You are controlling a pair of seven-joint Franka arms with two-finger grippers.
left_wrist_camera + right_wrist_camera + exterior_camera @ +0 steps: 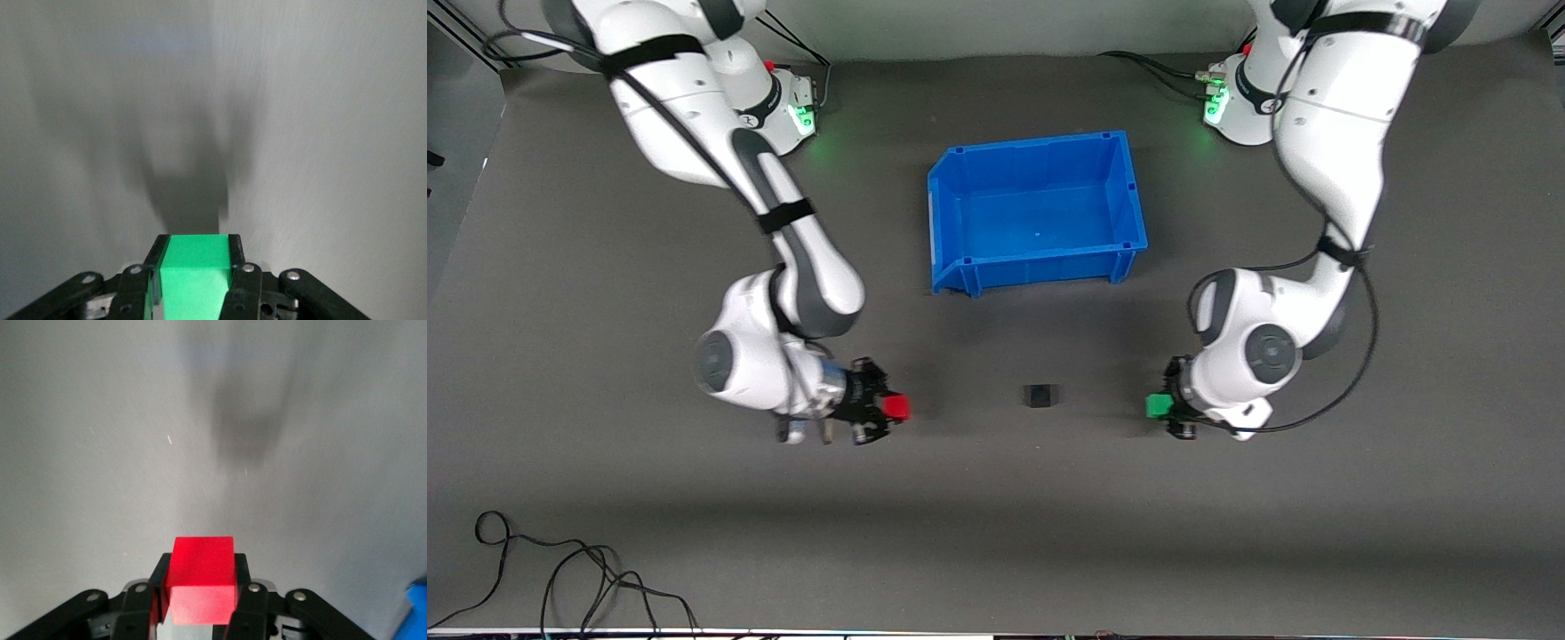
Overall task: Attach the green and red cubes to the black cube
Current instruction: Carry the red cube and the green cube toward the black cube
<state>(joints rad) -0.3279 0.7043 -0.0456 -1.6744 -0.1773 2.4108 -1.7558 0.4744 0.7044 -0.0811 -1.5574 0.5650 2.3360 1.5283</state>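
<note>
The black cube (1040, 395) sits on the grey mat between the two grippers, nearer the front camera than the blue bin. My left gripper (1167, 407) is shut on the green cube (1159, 406), held low over the mat toward the left arm's end; the cube fills the jaws in the left wrist view (194, 273). My right gripper (882, 409) is shut on the red cube (895, 408), held low over the mat toward the right arm's end; it shows between the fingers in the right wrist view (202, 577). Both cubes point toward the black cube.
A blue open bin (960, 173) stands on the mat between the arm bases, farther from the front camera than the black cube. A black cable (560, 578) lies near the mat's front edge at the right arm's end. A bit of blue shows in the right wrist view (417, 613).
</note>
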